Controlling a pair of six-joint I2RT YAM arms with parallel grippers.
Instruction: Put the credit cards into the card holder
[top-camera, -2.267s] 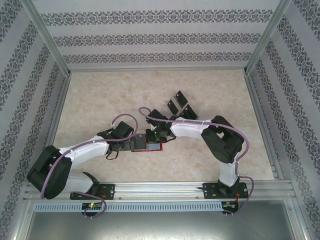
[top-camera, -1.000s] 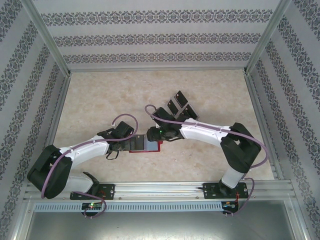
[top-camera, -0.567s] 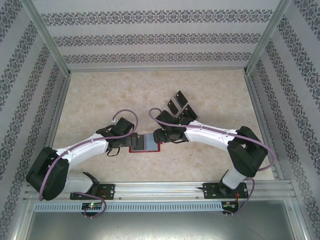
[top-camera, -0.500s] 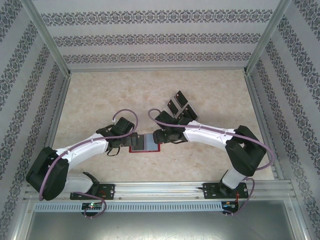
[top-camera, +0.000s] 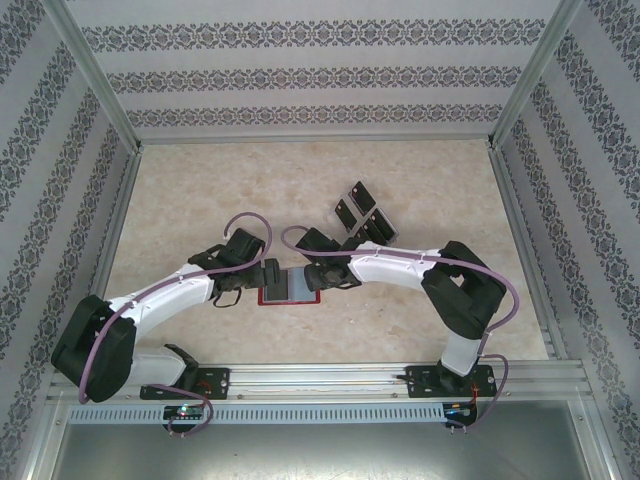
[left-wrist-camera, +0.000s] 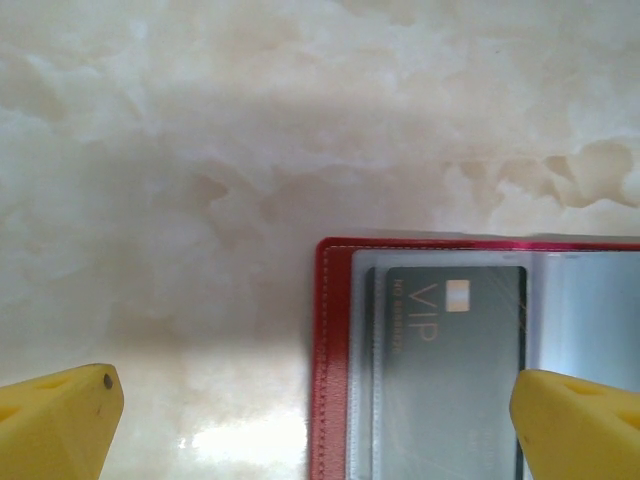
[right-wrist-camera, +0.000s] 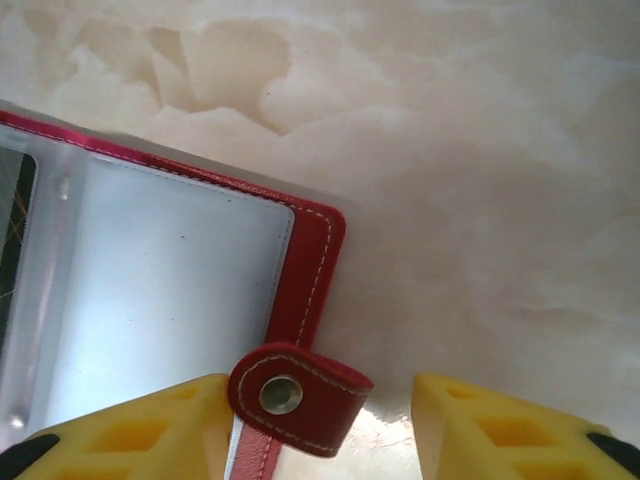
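The card holder (top-camera: 290, 287), a red wallet, lies open and flat on the table between my two grippers. A dark card marked VIP (left-wrist-camera: 455, 350) sits inside its left clear sleeve. Its left edge (left-wrist-camera: 330, 360) lies between the wide-apart yellow fingers of my open left gripper (left-wrist-camera: 320, 430), also seen from above (top-camera: 268, 275). My right gripper (right-wrist-camera: 315, 430) hovers at the holder's right edge (top-camera: 312, 275); it is open, with the red snap tab (right-wrist-camera: 300, 395) against its left finger (right-wrist-camera: 140, 430) and a gap to the other. Several loose black credit cards (top-camera: 358, 213) lie behind the right arm.
Marble-patterned tabletop (top-camera: 200, 190) is bordered by aluminium rails and patterned walls. Both forearms meet at the table's middle, well beyond the near rail (top-camera: 320, 375). The right-hand sleeve (right-wrist-camera: 170, 280) of the holder looks blank.
The right arm's elbow swung out to the right and came back in; its gripper stays at the holder's right edge. The left gripper edged up toward the holder's left edge.
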